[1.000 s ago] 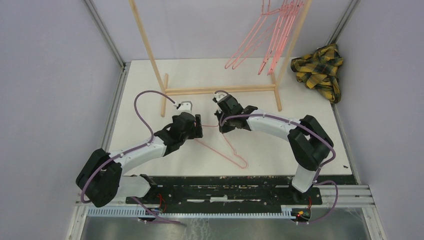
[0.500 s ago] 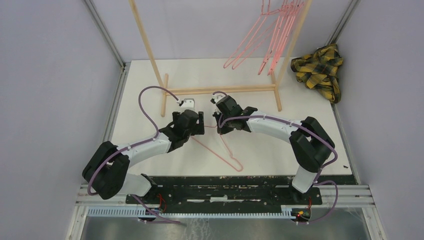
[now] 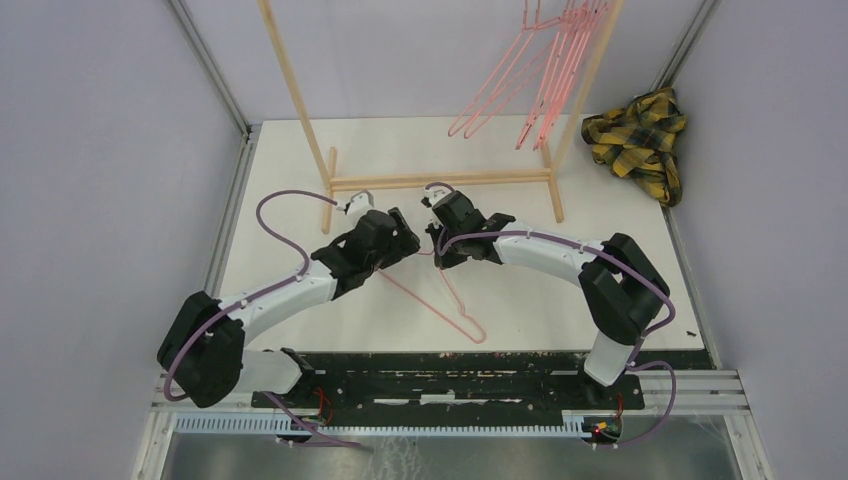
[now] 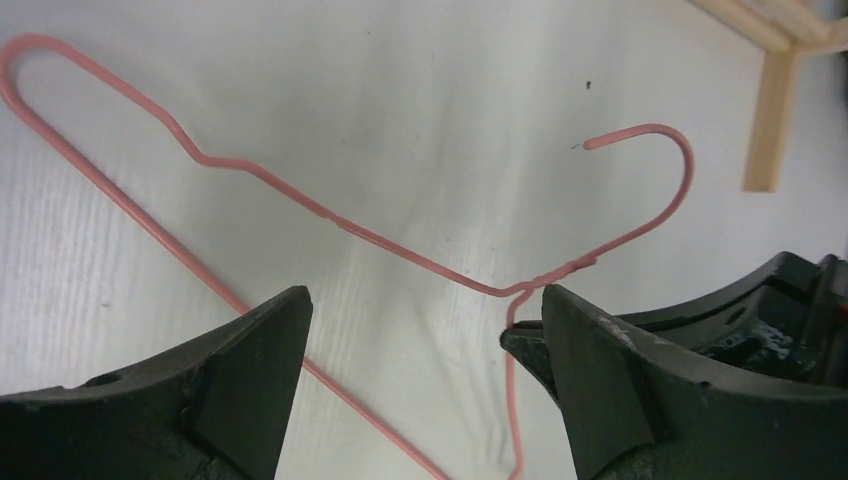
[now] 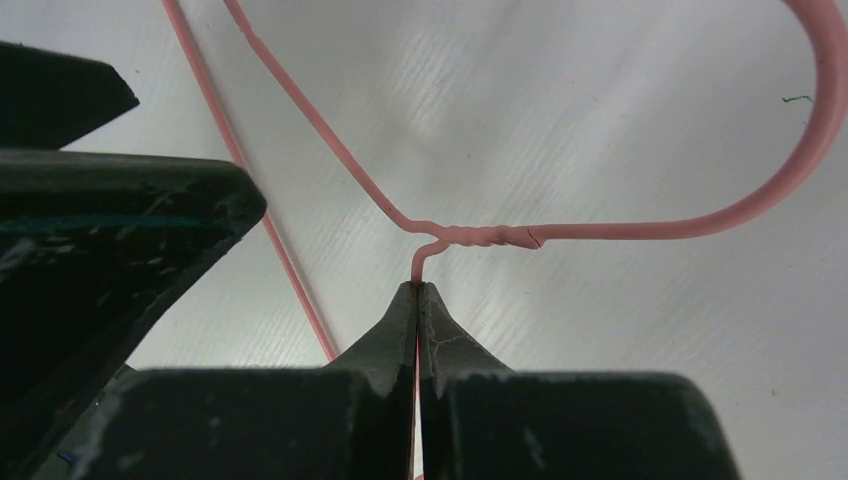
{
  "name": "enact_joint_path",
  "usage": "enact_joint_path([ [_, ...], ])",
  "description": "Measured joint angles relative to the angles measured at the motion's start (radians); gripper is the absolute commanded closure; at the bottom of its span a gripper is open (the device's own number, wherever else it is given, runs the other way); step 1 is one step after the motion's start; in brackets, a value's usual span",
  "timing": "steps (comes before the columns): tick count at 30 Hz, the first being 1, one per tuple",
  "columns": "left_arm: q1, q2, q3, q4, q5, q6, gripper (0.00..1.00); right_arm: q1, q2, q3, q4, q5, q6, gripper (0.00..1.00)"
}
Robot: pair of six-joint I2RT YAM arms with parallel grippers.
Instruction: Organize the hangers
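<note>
The left claw (image 4: 420, 300) was spread wide and held nothing; it hung low over the loose hanger (image 4: 400, 248), which had its neck end raised off the white counter (image 3: 560, 290) between the two arms; one of its fingers stood beside the twisted neck, near the hook. The right claw (image 5: 417, 292) was pressed together on that hanger, pinching the thin wire just under the twist.

To do this step well, I think the right claw should pinch hard and lift slowly, because the wire is thin and could slip or spin; the left claw should close only when the wire sits between its fingers, so the hook ends up pointing up, ready to catch the rack.

No box or bin was in view; the wooden rack (image 3: 440, 181) was the only holder; the other pink hangers (image 3: 552, 85) hung in a bunch near its right post. A plaid cloth (image 3: 640, 135) lay at the far right of the counter, apart from the rack.
</note>
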Motion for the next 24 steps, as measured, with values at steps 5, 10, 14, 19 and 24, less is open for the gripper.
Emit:
enact_joint_path([
  [5,0.000,-0.061,-0.066,0.011,0.024,-0.188,0.07,0.000,0.000,0.000,0.001,0.000,0.000,0.99],
  [10,0.000,-0.043,-0.126,0.025,0.053,-0.326,0.07,0.003,0.000,0.000,0.005,0.001,0.000,0.99],
  [14,0.000,0.013,-0.133,0.053,0.070,-0.382,0.07,0.007,-0.004,0.000,0.008,0.003,0.000,0.99],
  [19,0.000,0.100,-0.123,0.093,0.078,-0.421,0.07,0.016,-0.018,-0.002,0.009,0.005,-0.001,0.99],
  [24,0.000,0.182,-0.071,0.120,0.095,-0.430,0.07,0.024,-0.039,-0.010,0.012,0.006,-0.001,0.99],
])
